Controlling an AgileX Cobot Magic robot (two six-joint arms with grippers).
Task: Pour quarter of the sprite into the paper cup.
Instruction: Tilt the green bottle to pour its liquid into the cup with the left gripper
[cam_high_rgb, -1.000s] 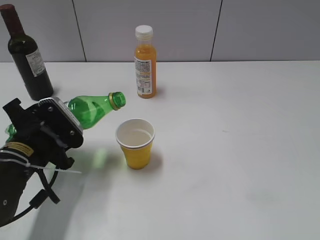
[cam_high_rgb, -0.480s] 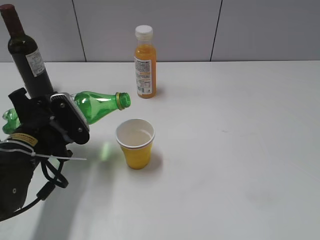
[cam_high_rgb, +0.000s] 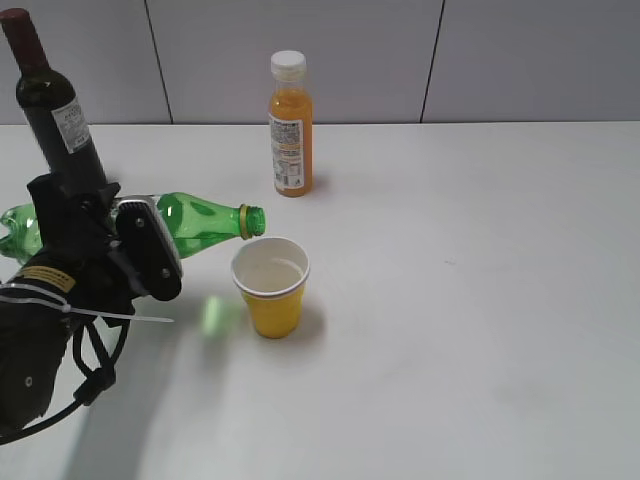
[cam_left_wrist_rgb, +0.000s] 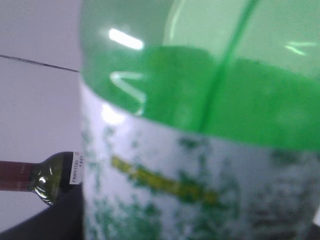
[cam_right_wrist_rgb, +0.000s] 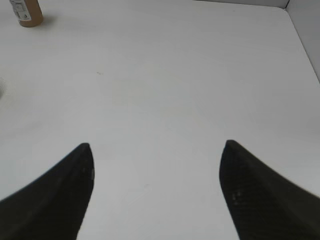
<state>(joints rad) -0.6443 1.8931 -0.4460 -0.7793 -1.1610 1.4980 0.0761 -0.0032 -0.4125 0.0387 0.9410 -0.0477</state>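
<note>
The sprite (cam_high_rgb: 205, 222), a green plastic bottle with no cap on, is held tipped nearly level in my left gripper (cam_high_rgb: 128, 252), which is shut on its labelled body. Its open mouth sits just over the left rim of the paper cup (cam_high_rgb: 271, 288), yellow outside and white inside, which stands upright on the table. In the left wrist view the sprite (cam_left_wrist_rgb: 200, 125) fills the frame, label blurred, and the jaws are hidden. My right gripper (cam_right_wrist_rgb: 156, 150) is open and empty over bare table and does not show in the exterior view.
A dark wine bottle (cam_high_rgb: 55, 108) stands at the back left, close behind my left arm; its neck shows in the left wrist view (cam_left_wrist_rgb: 45, 175). An orange juice bottle (cam_high_rgb: 290, 125) with a white cap stands behind the cup, its base in the right wrist view (cam_right_wrist_rgb: 25, 12).
My left gripper has turned the sprite further over, from neck raised to about level, and moved its mouth right and down to the cup's rim. The cup has not moved.
</note>
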